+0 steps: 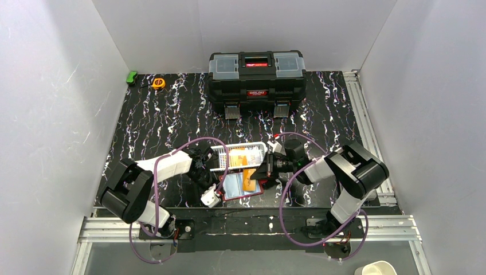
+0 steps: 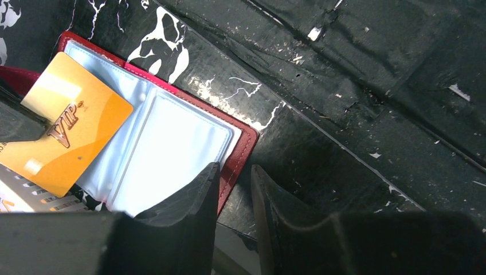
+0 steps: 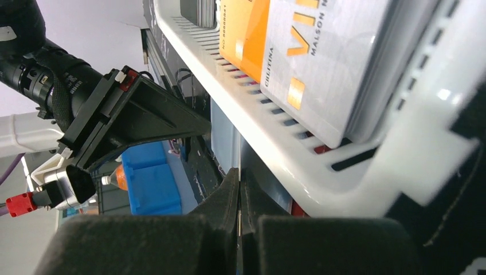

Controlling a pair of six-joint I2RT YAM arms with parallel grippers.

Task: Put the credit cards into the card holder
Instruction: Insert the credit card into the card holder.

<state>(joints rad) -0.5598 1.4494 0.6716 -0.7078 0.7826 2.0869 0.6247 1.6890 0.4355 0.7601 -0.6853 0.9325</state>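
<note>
Meanwhile, right tool (image 3: 239,179) clamps orange card (image 2: 69,123) over open card holder (image 2: 243,148), whose red edge lies between left tool's (image 2: 235,167) part-open jaws; unpinned, holder may slide, jamming card.

The left arm (image 1: 172,165) reaches forward from its base and bends inward. Its wrist is tipped downward, so the left claw (image 2: 235,172) points down, its fingers (image 2: 192,200) parted by a narrow gap. Just to the right of that claw, the right arm (image 1: 349,169) folds at the elbow and stretches leftward, low and nearly level. The right claw (image 3: 239,177) is pinched tight on the edge of an orange credit card (image 2: 69,123).
</note>
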